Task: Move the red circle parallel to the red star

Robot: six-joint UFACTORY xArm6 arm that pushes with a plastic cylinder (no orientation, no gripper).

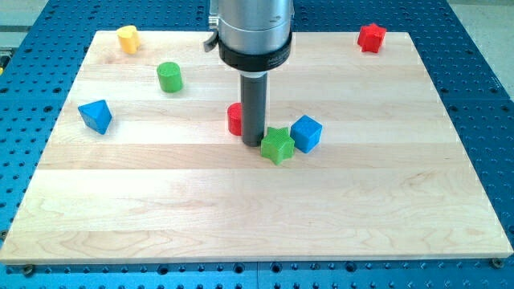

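Observation:
The red circle sits near the board's middle, partly hidden behind my rod. My tip rests on the board just to the right of it, touching or nearly touching its side. The red star lies far off at the view's top right corner. A green star sits right next to my tip on its right, with a blue cube touching the green star's right side.
A green cylinder stands at the upper left. A yellow block lies at the top left corner. A blue triangular block lies at the left edge. The wooden board sits on a blue perforated table.

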